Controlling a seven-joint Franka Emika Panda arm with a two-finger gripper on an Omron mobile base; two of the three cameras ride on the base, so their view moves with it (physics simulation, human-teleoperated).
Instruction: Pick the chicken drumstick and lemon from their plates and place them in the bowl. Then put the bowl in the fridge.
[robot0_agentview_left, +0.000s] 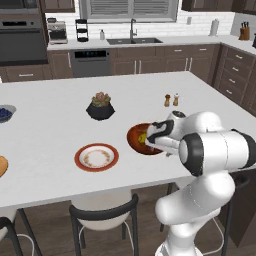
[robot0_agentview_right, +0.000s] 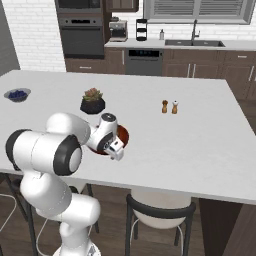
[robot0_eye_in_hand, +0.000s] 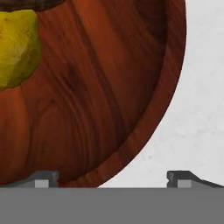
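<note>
Across the white island counter (robot0_agentview_left: 50, 130) in the left base view, we count from the left one small grey bowl of blueberries (robot0_agentview_left: 5, 113) and an orange-tan plate (robot0_agentview_left: 1, 166), cut by the edge. Next comes one white plate with a red rim (robot0_agentview_left: 96, 157), bare on top, then one black faceted plant pot (robot0_agentview_left: 100, 106). Right of these sits one reddish-brown bowl (robot0_agentview_left: 136, 138), with the lemon (robot0_agentview_left: 142, 137) inside it. Beyond stand two small shakers (robot0_agentview_left: 171, 100).

In the hand view we see the one lemon (robot0_eye_in_hand: 15, 48) lying in the bowl (robot0_eye_in_hand: 96, 100), with a dark brown thing just above it at the top edge. The gripper (robot0_eye_in_hand: 113, 178) hangs low over the bowl's near rim, its two fingertips (robot0_eye_in_hand: 43, 178) spread wide and holding nothing.
</note>
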